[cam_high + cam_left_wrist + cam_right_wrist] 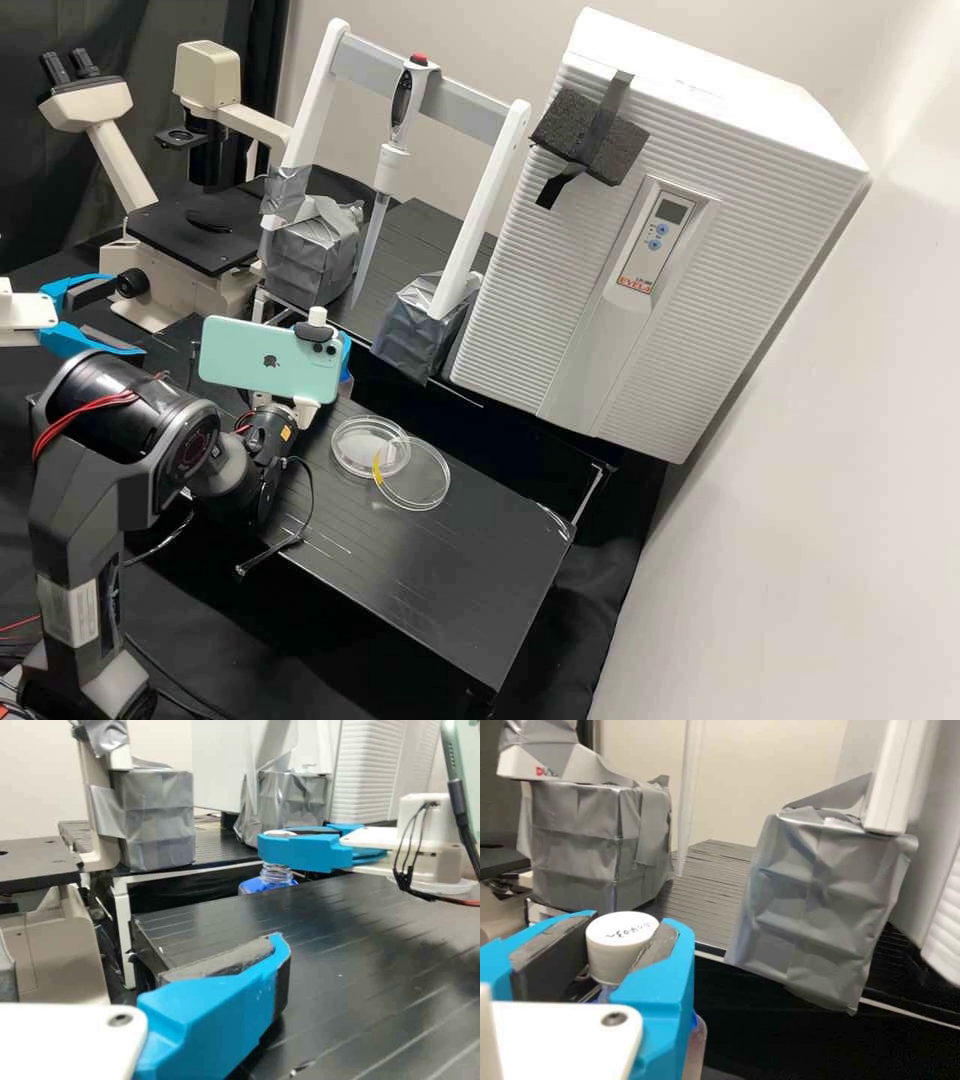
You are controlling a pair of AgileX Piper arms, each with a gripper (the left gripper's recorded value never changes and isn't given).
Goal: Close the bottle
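- left gripper (115, 318): blue fingers spread, holding nothing
- small clear plastic bottle (277, 876): behind the black ridged bench (360, 945), neck open
- right gripper (622, 949): pinches round white cap (621, 934) just above the neck
- risk: tilted or off-centre cap could cross-thread or tip the unheld bottle

laboratory, microscope (150, 235) far left, pipette (386, 170) hung on a stand (450, 98), petri dishes (395, 462) on black bench (450, 570), white cabinet (720, 200) right

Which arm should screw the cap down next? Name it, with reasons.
Right, most likely. The right gripper holds the white cap just above the bottle neck; the left gripper is open, empty and away from it.
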